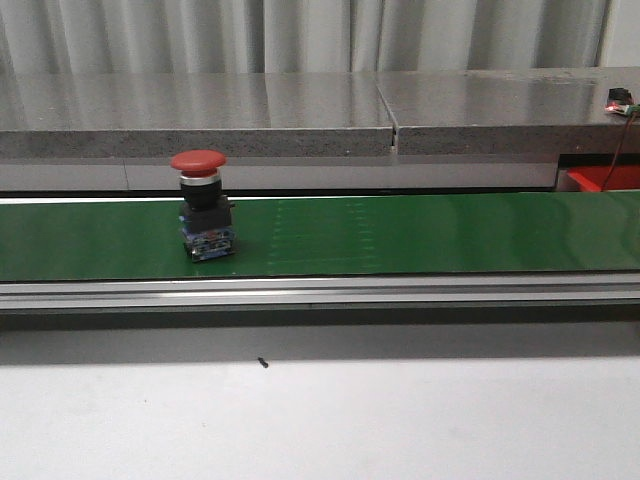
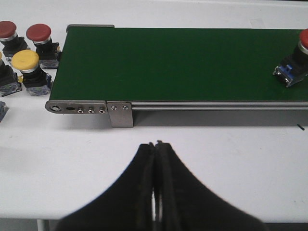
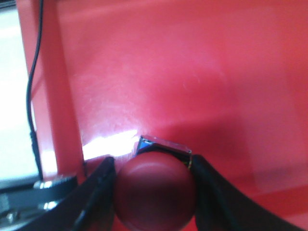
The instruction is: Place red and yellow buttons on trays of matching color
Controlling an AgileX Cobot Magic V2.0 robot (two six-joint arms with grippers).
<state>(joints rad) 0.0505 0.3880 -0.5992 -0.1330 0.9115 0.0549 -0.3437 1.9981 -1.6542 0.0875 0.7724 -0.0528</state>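
A red button (image 1: pixel 203 215) with a black and blue base stands upright on the green belt (image 1: pixel 420 235), left of centre. It also shows in the left wrist view (image 2: pixel 296 60). My left gripper (image 2: pixel 157 144) is shut and empty over the white table, in front of the belt's end. My right gripper (image 3: pixel 153 162) is shut on another red button (image 3: pixel 154 197), its jaws against both sides of the cap, low over the floor of the red tray (image 3: pixel 192 72). Neither gripper shows in the front view. No yellow tray is in view.
Beside the belt's end stand two red buttons (image 2: pixel 8 34) (image 2: pixel 41 41) and a yellow button (image 2: pixel 29 67) on the white table. A corner of the red tray (image 1: pixel 600 178) shows behind the belt at the far right. A black cable (image 3: pixel 30 96) runs along the tray wall.
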